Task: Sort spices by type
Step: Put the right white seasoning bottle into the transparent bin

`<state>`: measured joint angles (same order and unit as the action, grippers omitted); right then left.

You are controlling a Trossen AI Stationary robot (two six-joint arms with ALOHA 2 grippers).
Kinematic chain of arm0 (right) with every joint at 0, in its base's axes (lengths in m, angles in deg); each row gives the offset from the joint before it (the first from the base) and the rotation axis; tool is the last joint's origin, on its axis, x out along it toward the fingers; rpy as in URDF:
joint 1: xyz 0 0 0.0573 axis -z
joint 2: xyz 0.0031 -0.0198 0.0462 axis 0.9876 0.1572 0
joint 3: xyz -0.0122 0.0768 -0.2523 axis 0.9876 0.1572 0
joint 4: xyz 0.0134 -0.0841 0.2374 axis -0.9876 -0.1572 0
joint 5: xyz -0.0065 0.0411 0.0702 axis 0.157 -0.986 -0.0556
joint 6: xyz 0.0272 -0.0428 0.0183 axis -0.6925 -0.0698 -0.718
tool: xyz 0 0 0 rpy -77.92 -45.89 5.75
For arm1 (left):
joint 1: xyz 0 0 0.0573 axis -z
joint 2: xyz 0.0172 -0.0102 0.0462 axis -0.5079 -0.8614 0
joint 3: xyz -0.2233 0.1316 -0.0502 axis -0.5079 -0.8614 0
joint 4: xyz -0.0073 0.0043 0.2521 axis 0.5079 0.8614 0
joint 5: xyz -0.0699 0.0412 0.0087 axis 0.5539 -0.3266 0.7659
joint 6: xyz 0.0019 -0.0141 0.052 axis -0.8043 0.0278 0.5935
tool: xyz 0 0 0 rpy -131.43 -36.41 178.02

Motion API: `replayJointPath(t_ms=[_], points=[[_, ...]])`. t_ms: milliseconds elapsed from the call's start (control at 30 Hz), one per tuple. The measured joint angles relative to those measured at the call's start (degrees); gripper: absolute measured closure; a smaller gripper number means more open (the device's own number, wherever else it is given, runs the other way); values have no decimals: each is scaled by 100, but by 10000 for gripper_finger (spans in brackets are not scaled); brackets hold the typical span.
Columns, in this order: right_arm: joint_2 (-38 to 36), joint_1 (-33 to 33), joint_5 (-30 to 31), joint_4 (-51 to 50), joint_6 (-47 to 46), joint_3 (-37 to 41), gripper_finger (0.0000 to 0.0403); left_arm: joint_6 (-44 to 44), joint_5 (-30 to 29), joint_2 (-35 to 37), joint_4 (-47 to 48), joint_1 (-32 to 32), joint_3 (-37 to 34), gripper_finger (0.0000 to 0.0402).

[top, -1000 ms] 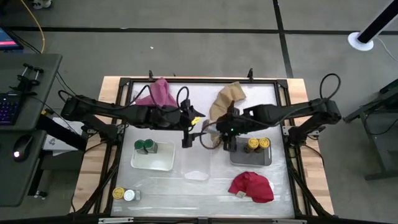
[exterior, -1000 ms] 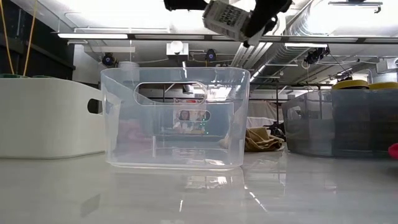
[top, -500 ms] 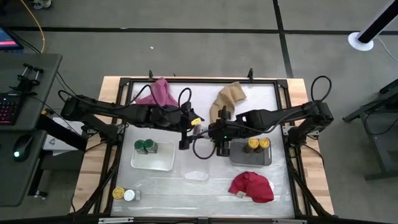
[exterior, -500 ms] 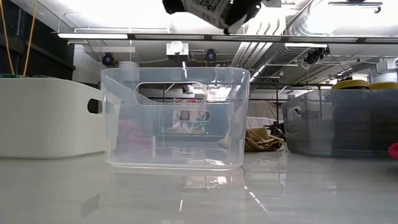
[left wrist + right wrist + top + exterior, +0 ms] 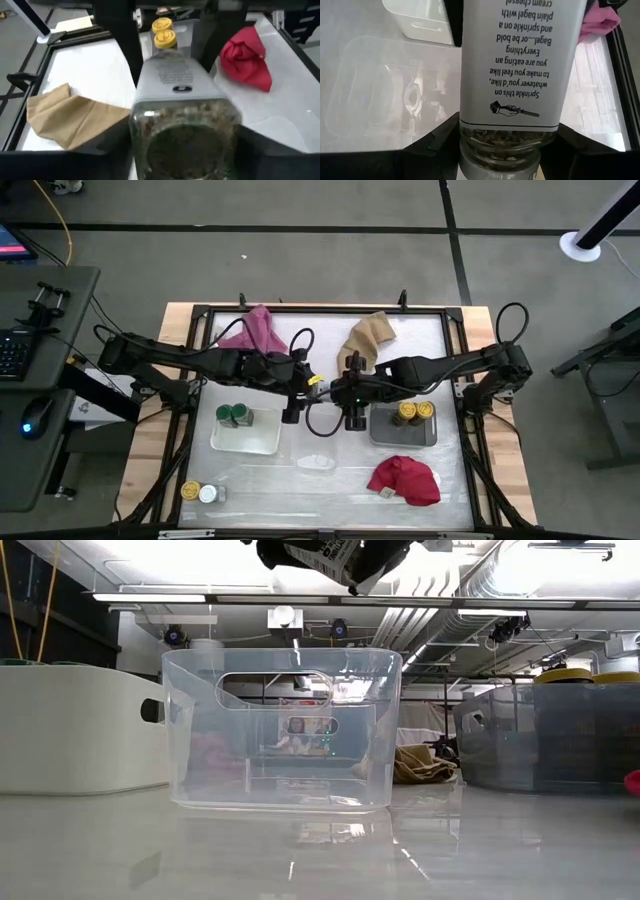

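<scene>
A clear spice jar (image 5: 318,384) with a white label hangs in the air between both grippers, above the clear bin (image 5: 282,730); it also shows as the jar (image 5: 322,552) at the low view's top edge. My left gripper (image 5: 300,388) is shut on it from the left, my right gripper (image 5: 338,392) from the right. Two green-lidded jars (image 5: 233,416) stand in the white tray (image 5: 262,442). Two yellow-lidded jars (image 5: 415,411) stand in the grey tray (image 5: 385,435). A yellow-lidded jar (image 5: 190,491) and a white-lidded jar (image 5: 207,493) stand near the table's near left corner. My left gripper pinches the jar's clear base end (image 5: 185,132) between its two fingers, coming level from the table's left, along the jar. The jar is lifted clear and lies roughly level. My right gripper has its fingers (image 5: 437,142) on either side of the jar's narrow neck end (image 5: 500,145), coming steeply down from the table's right.
A pink cloth (image 5: 255,330) and a tan cloth (image 5: 368,335) lie near the far edge, and a red cloth (image 5: 405,478) lies near the right front. The clear bin (image 5: 316,452) sits between the trays, below the jar.
My right gripper has carried the jar toward the table's left, up to my left gripper. My left gripper and the jar have shifted a little to the left too, and the jar has risen toward the low view's top edge.
</scene>
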<state>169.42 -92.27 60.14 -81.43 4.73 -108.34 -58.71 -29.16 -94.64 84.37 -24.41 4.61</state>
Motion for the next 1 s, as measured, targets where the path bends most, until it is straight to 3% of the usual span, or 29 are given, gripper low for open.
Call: replayJointPath(t_ms=[100, 233, 333, 500, 633, 800, 900, 1000], points=[[0, 0, 18, -45, -12, 0, 183, -30, -12, 0, -35, -17, 0, 244], [-10, 0, 210, -38, -18, 0, 91, -43, -1, 4, -21, -68, -4, 244], [-28, 1, 378, -48, -66, 0, 51, -4, -13, 65, -2, -96, -4, 244], [-171, 2, 609, -663, -665, 0, 41, -41, -484, 496, 801, -292, -4, 244], [-503, -31, 620, -1040, -1314, 225, 42, -384, -679, 1259, 1014, -540, -338, 244], [-1197, -195, 795, 28, -2132, 1168, 42, -1460, -515, 2565, -619, -642, -1611, 244], [-1561, -193, 846, 1740, -2542, 1844, 42, -2371, -253, 3117, -2405, -480, -2638, 244], [-1726, -108, 668, 3864, -2561, 2366, 42, -3031, -202, 3222, -4125, -218, -3459, 244]])
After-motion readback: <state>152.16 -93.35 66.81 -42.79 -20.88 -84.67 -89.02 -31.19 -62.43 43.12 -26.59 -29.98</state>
